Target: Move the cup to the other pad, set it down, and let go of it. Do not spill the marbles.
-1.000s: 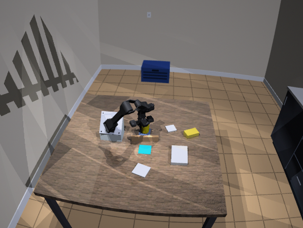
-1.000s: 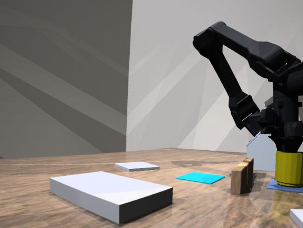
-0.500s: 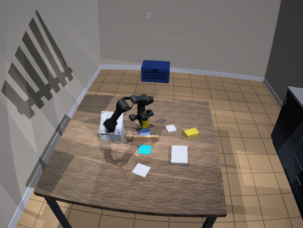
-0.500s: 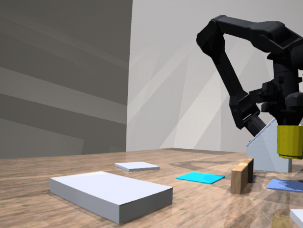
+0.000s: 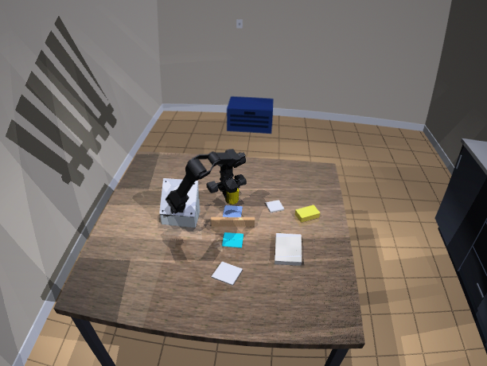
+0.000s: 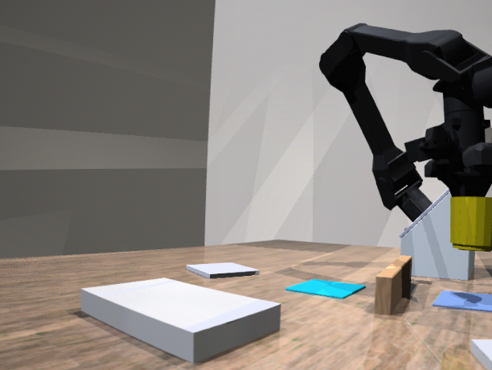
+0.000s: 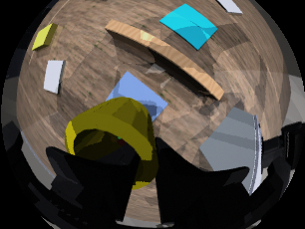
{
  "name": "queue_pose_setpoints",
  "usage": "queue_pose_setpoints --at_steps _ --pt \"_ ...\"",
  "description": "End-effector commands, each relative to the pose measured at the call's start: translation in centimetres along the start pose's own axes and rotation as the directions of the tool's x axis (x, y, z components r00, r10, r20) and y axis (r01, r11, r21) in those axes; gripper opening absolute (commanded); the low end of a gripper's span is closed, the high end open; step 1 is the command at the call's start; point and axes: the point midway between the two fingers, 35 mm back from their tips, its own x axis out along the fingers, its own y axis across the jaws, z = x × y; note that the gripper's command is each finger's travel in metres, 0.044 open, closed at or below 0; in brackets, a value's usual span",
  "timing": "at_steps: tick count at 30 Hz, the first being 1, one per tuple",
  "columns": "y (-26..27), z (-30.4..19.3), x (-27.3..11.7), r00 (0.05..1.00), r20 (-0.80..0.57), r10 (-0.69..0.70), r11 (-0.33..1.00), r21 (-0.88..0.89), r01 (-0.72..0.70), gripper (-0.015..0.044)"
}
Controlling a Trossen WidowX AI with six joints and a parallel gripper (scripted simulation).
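Grip first: your jaws (image 6: 470,192) are clenched on the yellow cup (image 6: 471,224), taking it from above at the rim, and the cup hangs off the surface (image 5: 167,306) over the pale blue pad (image 5: 232,211) — the exterior view shows a plain gap between its base and the pad, with its shadow lying on the pad. That top-down hold makes sense to me: it keeps the mouth level, and level is what keeps the marbles in. I cannot make out the marbles themselves in any view.

Cup's long axis runs vertical, mouth up toward the wrist and base down toward the surface. In the exterior view its walls look upright, with no tilt I can detect.

From the top view, the cyan pad (image 5: 232,240) lies at about six o'clock from the cup, and I take it for your target. The wooden block (image 5: 232,221) stands between the two pads like a low wall — which is probably why the cup is raised. To my eye the base sits above the block's top, but you should confirm before crossing.
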Motion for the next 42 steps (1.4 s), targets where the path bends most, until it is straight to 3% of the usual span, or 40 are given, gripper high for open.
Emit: queue_pose_setpoints --at_steps 1,42 --pt "0.0 0.0 0.0 1.0 0.001 0.0 1.0 -0.001 0.0 0.0" --pt "-2.7 6.9 -0.1 1.0 -0.003 0.005 1.0 0.01 -0.005 0.0"
